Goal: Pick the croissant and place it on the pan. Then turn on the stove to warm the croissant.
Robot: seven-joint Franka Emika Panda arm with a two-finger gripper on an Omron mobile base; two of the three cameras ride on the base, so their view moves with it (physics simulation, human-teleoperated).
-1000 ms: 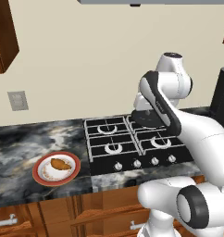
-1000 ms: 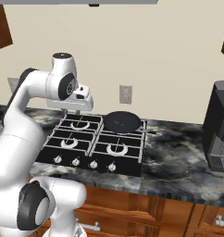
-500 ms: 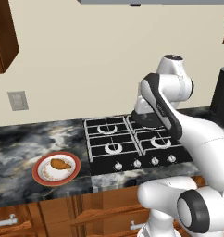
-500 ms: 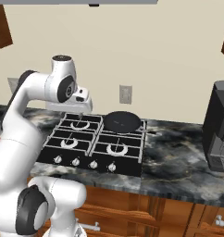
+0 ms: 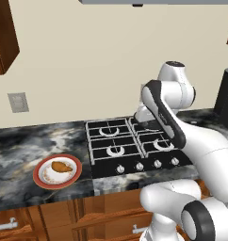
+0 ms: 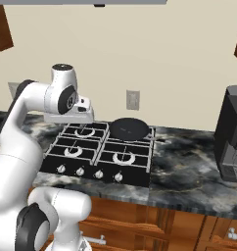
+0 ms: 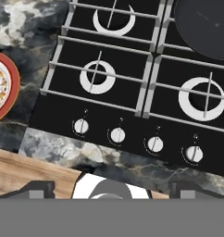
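Observation:
The croissant [image 5: 62, 166] lies on a red-rimmed white plate [image 5: 40, 181] on the counter, left of the stove [image 5: 134, 143]. At the stove's back right burner sits the dark round pan [image 6: 130, 128], which the hand view catches at its upper right corner [image 7: 206, 23]. My gripper [image 7: 114, 190] hangs high above the stove's front edge and looks down on the burners and knobs. Its two dark fingertips [image 7: 37, 187] stand far apart at the bottom of the hand view with nothing between them, so it is open. The hand [image 6: 69, 116] hovers over the stove's left side.
Several silver knobs [image 7: 117, 134] line the stove's front. A black coffee machine [image 6: 233, 132] stands on the counter at the far right. Marbled counter [image 5: 21, 146] stretches left of the stove, wooden drawers run below, and a wall outlet [image 6: 133, 99] is behind the pan.
The hand has eased slightly down and to the left above the stove. Croissant, plate and pan have not moved.

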